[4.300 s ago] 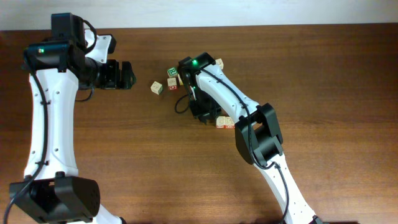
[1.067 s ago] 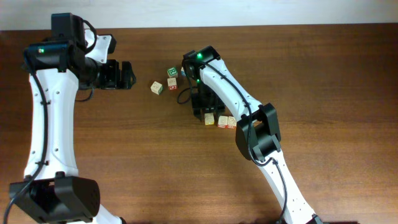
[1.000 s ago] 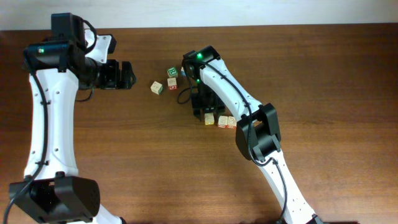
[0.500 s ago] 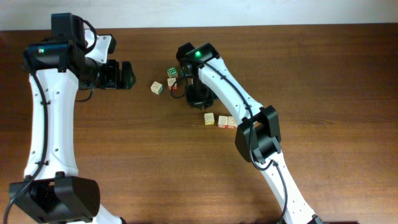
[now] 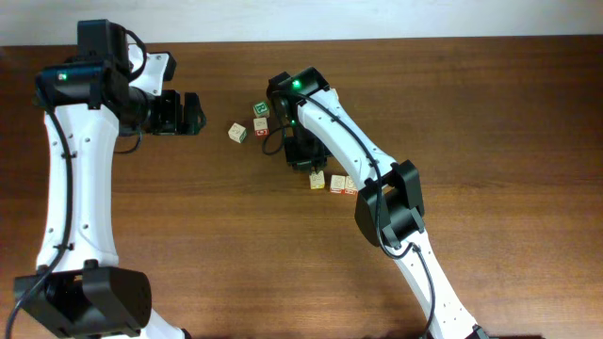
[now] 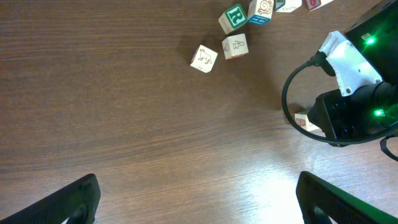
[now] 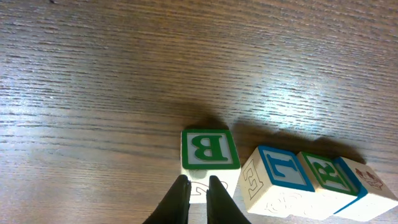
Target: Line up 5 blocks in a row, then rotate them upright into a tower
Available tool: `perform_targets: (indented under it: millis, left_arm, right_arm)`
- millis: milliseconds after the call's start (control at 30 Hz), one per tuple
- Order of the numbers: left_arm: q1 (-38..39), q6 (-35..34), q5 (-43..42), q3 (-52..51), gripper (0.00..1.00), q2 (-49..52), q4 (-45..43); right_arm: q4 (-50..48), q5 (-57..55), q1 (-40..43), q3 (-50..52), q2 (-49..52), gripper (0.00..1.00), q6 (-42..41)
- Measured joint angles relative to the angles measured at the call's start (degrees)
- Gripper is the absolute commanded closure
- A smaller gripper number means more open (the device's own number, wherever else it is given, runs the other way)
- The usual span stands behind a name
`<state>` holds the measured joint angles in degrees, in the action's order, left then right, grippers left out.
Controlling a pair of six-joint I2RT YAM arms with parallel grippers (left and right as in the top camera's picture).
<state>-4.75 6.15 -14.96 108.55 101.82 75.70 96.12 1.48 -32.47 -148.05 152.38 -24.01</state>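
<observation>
Right pincer [image 7: 199, 186] narrow, empty; green-bordered pale wooden "B" cube [image 7: 209, 149] just ahead of its tips, heading a crosswise row of blue- and green-printed wooden cubes [image 7: 305, 177]

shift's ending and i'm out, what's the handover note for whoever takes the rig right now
Left gripper: jaws open, empty, off to the side.
Right gripper: jaws shut, empty, tips by the B block.
Line of blocks: B stands slightly apart from the T block and the rest; loose cubes lie farther off.
Done: cannot tell how many are turned. Left: rotate the remainder.
</observation>
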Motion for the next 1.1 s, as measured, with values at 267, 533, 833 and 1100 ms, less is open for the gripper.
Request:
perform_targets:
  millis: [267, 533, 833, 1100]
  left_arm:
    - [0.00, 0.00, 0.00, 0.00, 0.01, 0.00, 0.00]
    - [0.00, 0.00, 0.00, 0.00, 0.01, 0.00, 0.00]
    - [0.00, 0.00, 0.00, 0.00, 0.01, 0.00, 0.00]
    - [0.00, 0.00, 0.00, 0.00, 0.01, 0.00, 0.00]
  right_arm:
    - [0.02, -1.36, 0.00, 0.24, 0.00, 0.88, 0.00]
    - [-0.02, -1.73, 0.00, 2.60, -0.57, 0.88, -0.22]
    - [0.96, -7.58, 0.11, 3.21, -0.57, 0.87, -4.33]
    - [0.98, -7.89, 1.31, 3.54, -0.57, 0.70, -4.72]
